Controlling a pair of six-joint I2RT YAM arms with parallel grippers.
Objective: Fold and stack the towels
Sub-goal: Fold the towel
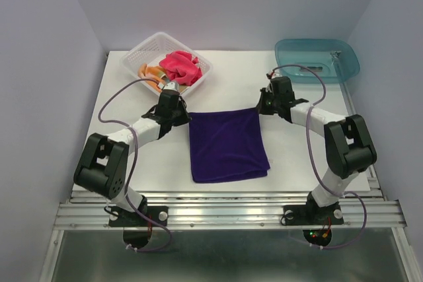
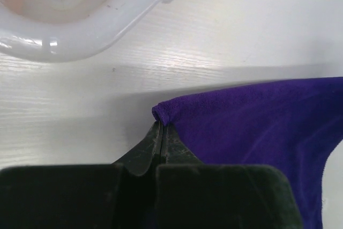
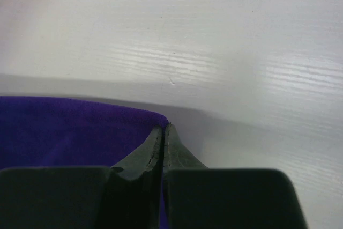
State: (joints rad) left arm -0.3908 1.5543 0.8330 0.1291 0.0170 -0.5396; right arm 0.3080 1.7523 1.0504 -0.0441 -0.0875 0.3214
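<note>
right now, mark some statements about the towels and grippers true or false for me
The purple towel lies flat on the table. True.
The left gripper hangs open. False: it is shut on the purple towel's corner.
The pink towel is in the white basket. True.
The orange towel lies on the table. False: it is in the white basket.
The right gripper pinches the purple towel's other far corner. True.
</note>
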